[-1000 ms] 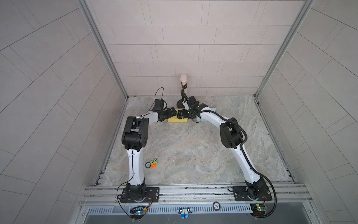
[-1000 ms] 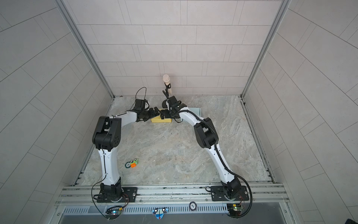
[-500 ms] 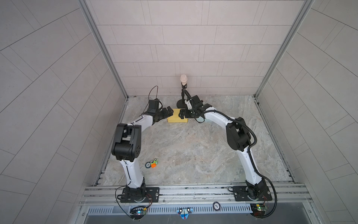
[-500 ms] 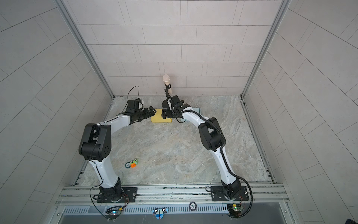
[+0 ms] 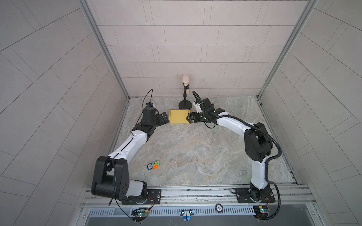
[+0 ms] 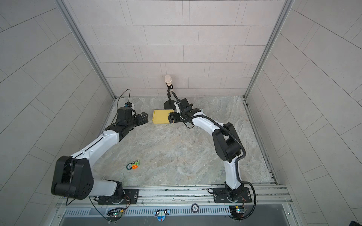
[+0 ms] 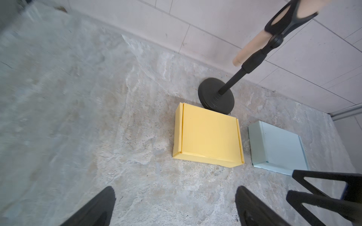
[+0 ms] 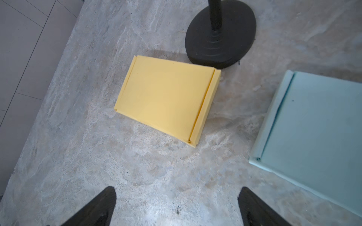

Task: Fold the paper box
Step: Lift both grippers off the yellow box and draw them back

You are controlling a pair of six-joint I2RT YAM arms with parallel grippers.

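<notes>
Yellow paper box [image 5: 178, 116] lies flat at the back of the bench [image 5: 195, 152], lid on top, looks folded shut, rear corner just beside the mic stand base [image 5: 185, 105]. L claw [image 5: 166, 118] is open wide & empty, just off the box's left edge. R claw [image 5: 188, 118] is also open wide & empty at the right edge; its wrist view shows bare bench btwn fingers and box, so no contact.

Risks, imo:
- Box is light and the bench smooth, so a one-sided nudge prob slides or spins it into the stand base, maybe rocking the mic.
- Can't tell if the front flap is fully tucked; it could spring up.
- R arm hangs near a pale blue box [image 7: 278, 146] and may clip it when dropping.
- Squeezing too hard dents the walls.
</notes>
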